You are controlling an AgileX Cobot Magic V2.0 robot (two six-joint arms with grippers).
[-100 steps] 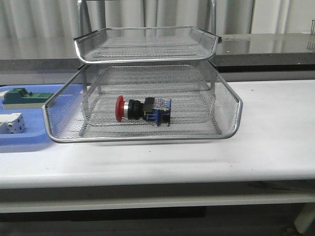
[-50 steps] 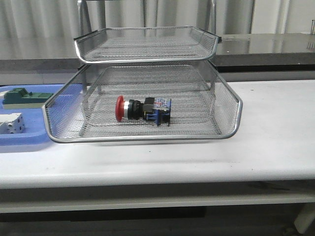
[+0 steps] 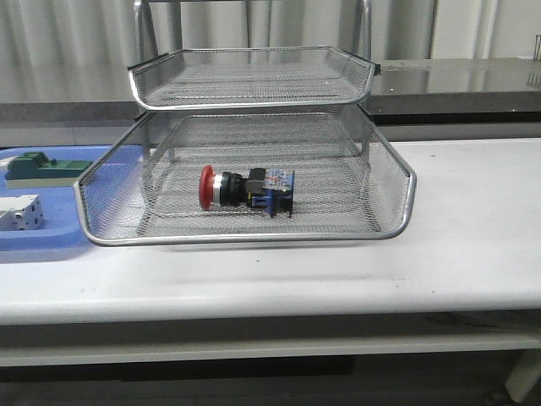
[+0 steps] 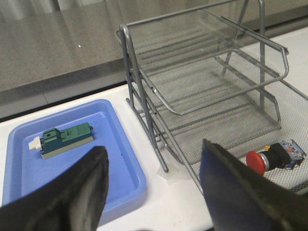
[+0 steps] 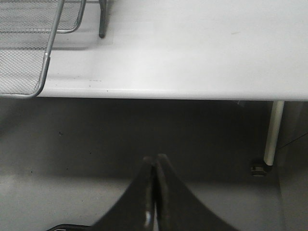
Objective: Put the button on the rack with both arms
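lying on its side on the mesh floor of the lowest tier of the rack [image 3: 245, 152]: the button [image 3: 247, 188], red cap toward the left arm's side, blue-and-black body toward the right arm's side. nothing touching it. clear of both arms, neither seen in the front view.

from the left wrist: left gripper [image 4: 153, 185] part open, nothing between the two dark fingers [image 4: 82, 192], hanging above the table edge near the rack's corner leg. ahead of it and off toward one finger, the button [image 4: 274, 155] inside the bottom tier, well apart from the fingertips. ahead toward the other finger, a blue tray [image 4: 62, 159] just beside the rack, with a green block [image 4: 65, 139] lying in it. also in the blue tray, seen only from the front, a white block [image 3: 19, 211].

from the right wrist: right gripper [image 5: 155, 166] pressed closed, fingertips touching, gripping nothing, hanging off the table [image 5: 202, 48] and higher than its front edge, dark floor behind. ahead of it and off to one side, a corner of the rack's bottom tier [image 5: 29, 53] and one rack leg on the white tabletop. button not visible from this camera. a white table leg [image 5: 272, 132] off to the other side.
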